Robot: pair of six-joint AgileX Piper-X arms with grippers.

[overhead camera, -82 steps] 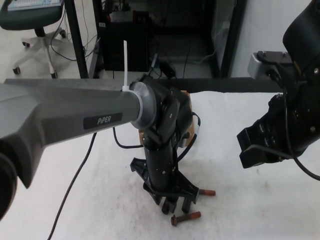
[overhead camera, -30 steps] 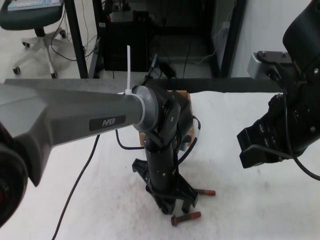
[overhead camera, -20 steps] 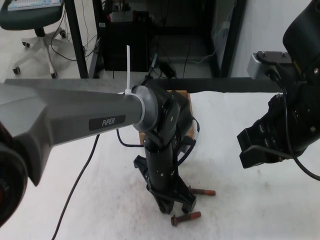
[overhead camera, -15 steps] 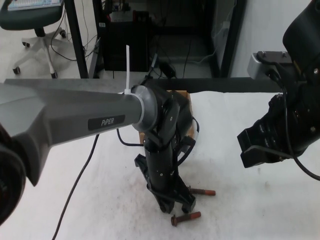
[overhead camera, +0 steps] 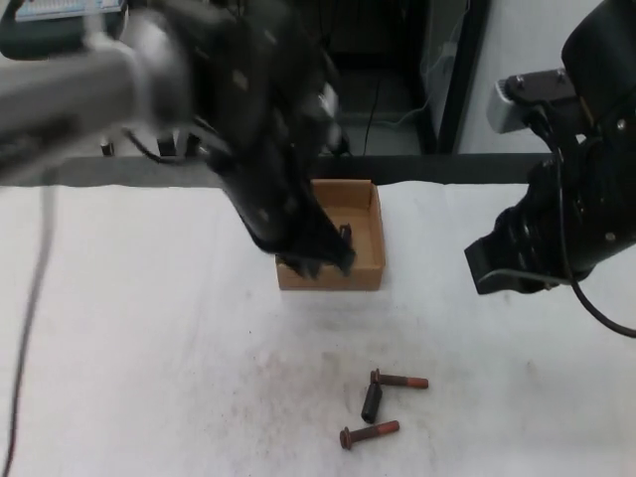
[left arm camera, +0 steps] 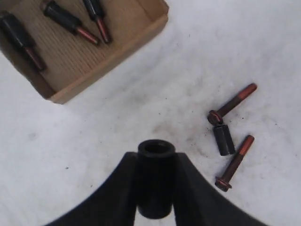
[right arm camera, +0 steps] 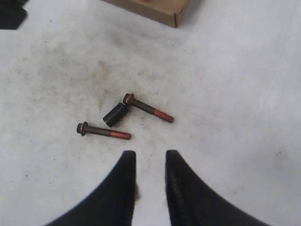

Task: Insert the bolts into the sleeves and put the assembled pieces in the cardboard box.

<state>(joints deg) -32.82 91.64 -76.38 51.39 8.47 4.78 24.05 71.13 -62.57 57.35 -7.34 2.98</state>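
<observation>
Our left hand [left arm camera: 156,162] gripped a black cylindrical metal sleeve [left arm camera: 155,188] near the brown cardboard box [left arm camera: 113,61]; our right hand [right arm camera: 149,157] hung open, apart from it.

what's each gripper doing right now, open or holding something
left gripper: shut on a black sleeve
right gripper: open, holding nothing
</observation>
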